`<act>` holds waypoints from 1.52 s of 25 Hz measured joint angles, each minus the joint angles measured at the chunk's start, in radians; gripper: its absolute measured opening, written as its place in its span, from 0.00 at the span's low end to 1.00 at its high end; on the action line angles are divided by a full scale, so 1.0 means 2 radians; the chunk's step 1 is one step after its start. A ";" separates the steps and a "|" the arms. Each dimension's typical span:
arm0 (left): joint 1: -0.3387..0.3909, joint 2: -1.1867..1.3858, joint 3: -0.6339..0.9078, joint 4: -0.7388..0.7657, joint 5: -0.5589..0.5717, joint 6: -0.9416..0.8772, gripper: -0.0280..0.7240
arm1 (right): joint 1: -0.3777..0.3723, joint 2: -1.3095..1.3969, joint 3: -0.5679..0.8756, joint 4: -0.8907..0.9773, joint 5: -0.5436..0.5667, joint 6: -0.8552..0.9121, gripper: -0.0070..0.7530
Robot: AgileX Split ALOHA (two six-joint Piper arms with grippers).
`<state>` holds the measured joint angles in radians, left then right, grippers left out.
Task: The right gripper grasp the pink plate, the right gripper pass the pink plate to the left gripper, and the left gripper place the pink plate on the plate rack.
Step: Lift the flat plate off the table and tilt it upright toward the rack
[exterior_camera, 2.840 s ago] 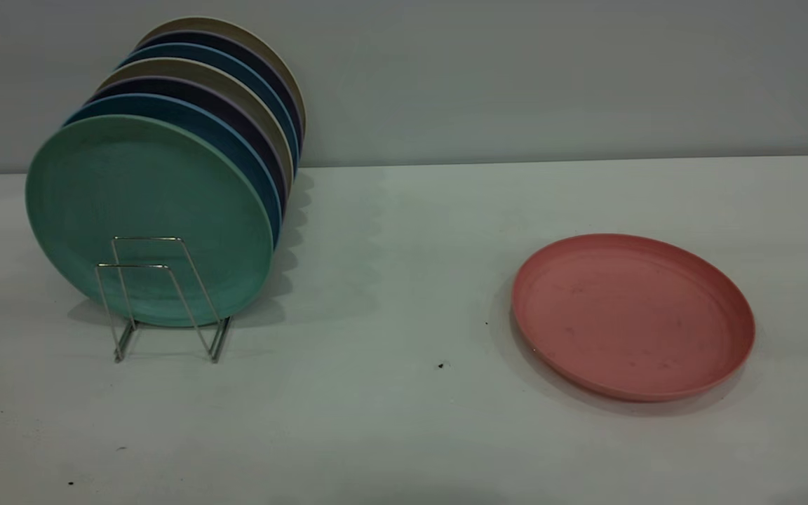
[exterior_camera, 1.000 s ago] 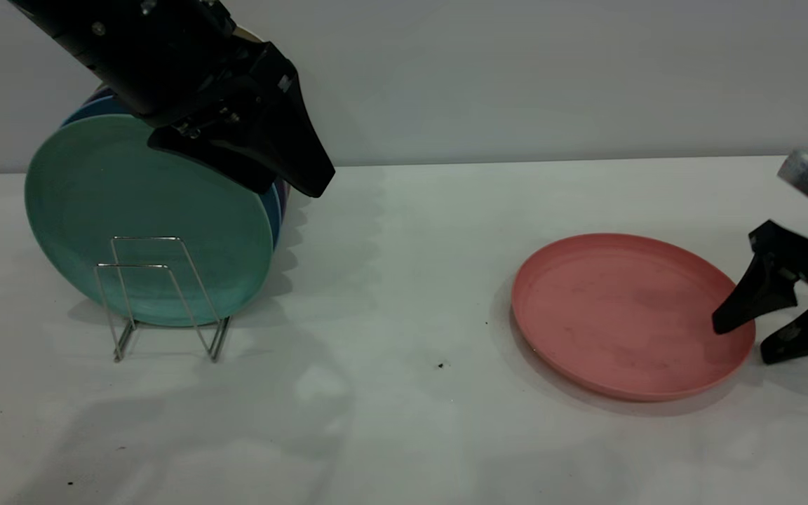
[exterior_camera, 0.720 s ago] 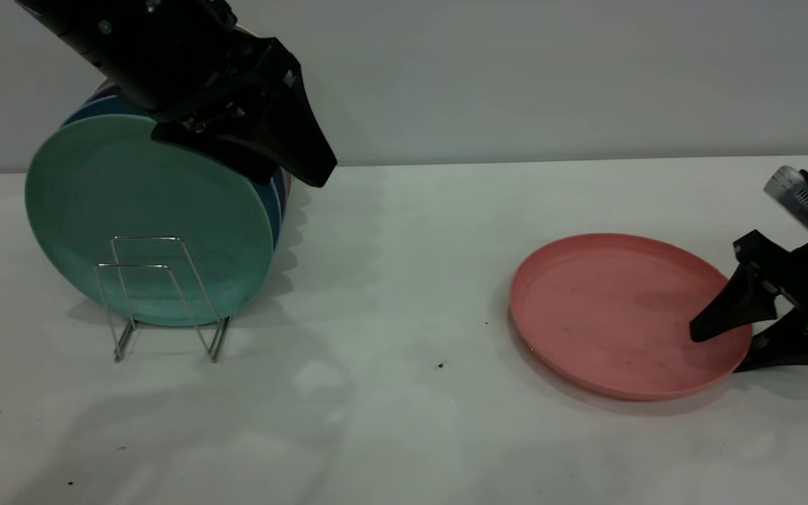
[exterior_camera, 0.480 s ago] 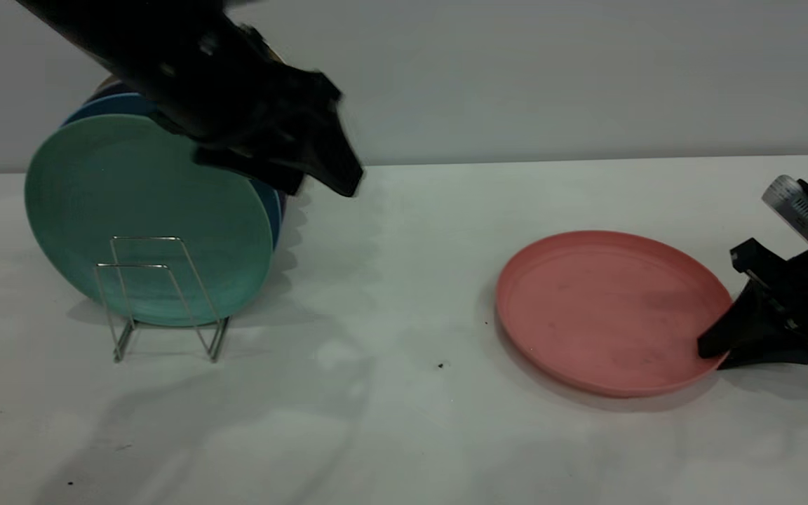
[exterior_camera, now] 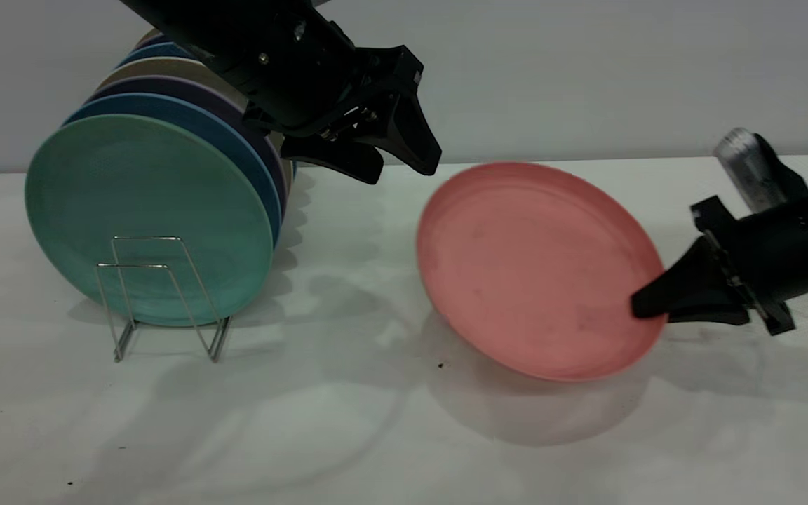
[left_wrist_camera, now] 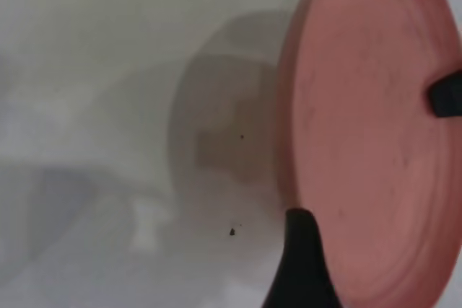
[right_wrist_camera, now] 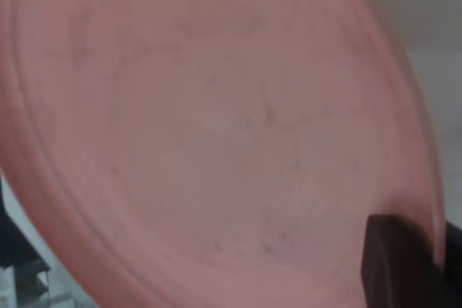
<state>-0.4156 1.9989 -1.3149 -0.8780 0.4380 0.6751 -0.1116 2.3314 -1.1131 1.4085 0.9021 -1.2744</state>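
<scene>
Two black fingers of the right gripper pinch the right-hand rim of the pink plate, which hangs tilted above the white table, face toward the camera, its low edge just clear of its own shadow. Bare tabletop lies between the plate and the plate rack, where the teal-green plate fronts a row of upright plates. The left gripper hovers, fingers parted and empty, just off the pink plate's upper left edge. Only the left wrist view shows one left finger beside the plate's rim; the right wrist view shows a finger pressed on the plate's face.
</scene>
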 joint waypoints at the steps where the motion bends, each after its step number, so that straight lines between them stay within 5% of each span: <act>1: 0.000 0.001 0.000 0.000 0.002 0.003 0.82 | 0.006 0.000 0.000 0.003 0.003 -0.003 0.03; 14: 0.008 0.005 -0.008 0.044 0.018 0.016 0.82 | 0.022 0.000 0.000 0.034 0.050 -0.035 0.03; 20: 0.002 0.037 -0.009 -0.010 0.000 0.016 0.80 | 0.022 0.000 0.000 0.048 0.070 -0.037 0.03; 24: -0.004 0.048 -0.009 -0.035 -0.005 0.018 0.64 | 0.022 0.000 0.000 0.048 0.070 -0.038 0.03; 30: -0.004 0.048 -0.009 -0.048 -0.011 0.016 0.18 | 0.022 0.000 0.000 0.048 0.063 -0.043 0.03; 38: -0.004 0.037 -0.009 -0.039 -0.015 0.032 0.18 | 0.022 0.000 0.000 0.061 0.064 -0.050 0.16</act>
<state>-0.4229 2.0737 -1.3333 -0.9563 0.4088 0.7382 -0.0683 2.3314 -1.1131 1.5313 1.0308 -1.3751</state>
